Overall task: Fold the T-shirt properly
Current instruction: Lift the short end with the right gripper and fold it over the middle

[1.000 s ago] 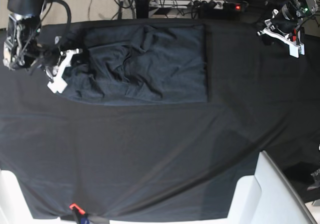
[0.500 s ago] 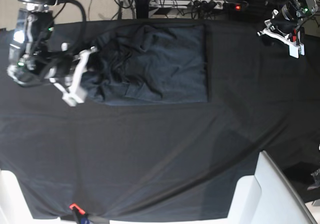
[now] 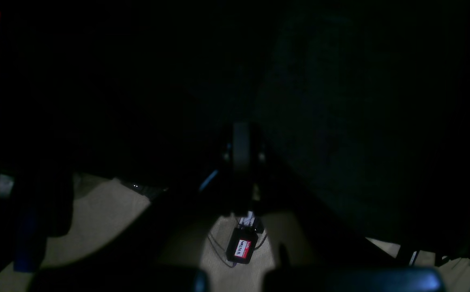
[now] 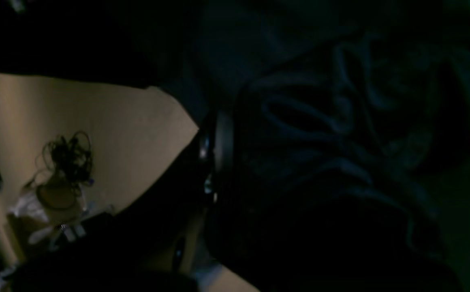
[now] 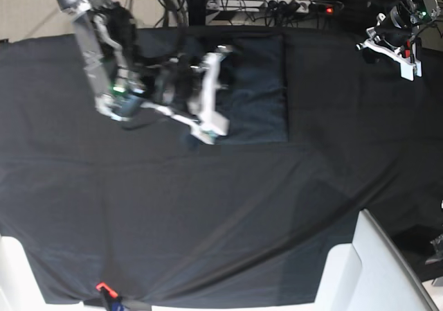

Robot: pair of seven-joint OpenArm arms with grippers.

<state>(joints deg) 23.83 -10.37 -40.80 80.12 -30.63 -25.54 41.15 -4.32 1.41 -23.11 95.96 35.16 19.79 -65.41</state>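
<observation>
The dark grey T-shirt [image 5: 257, 89] lies wrinkled at the back middle of the table; only its right part shows. My right gripper [image 5: 210, 96] hangs over the shirt's middle, shut on the shirt's left side, which is drawn up and over toward the right. In the right wrist view the dark fingers [image 4: 218, 154] sit against bunched folds of the T-shirt [image 4: 340, 138]. My left gripper [image 5: 396, 56] is at the table's far right back corner, away from the shirt, shut and holding nothing. In the left wrist view its fingers [image 3: 241, 154] are pressed together above the black cloth.
A black cloth [image 5: 208, 207] covers the whole table. A white seat-like object [image 5: 374, 269] stands at the front right edge. A power strip [image 5: 304, 7] and cables lie behind the table. A small red-tipped tool [image 5: 104, 288] sits at the front left edge.
My right arm has swept from the table's left side to over the shirt's middle, carrying the shirt's left side with it. The left arm has not moved.
</observation>
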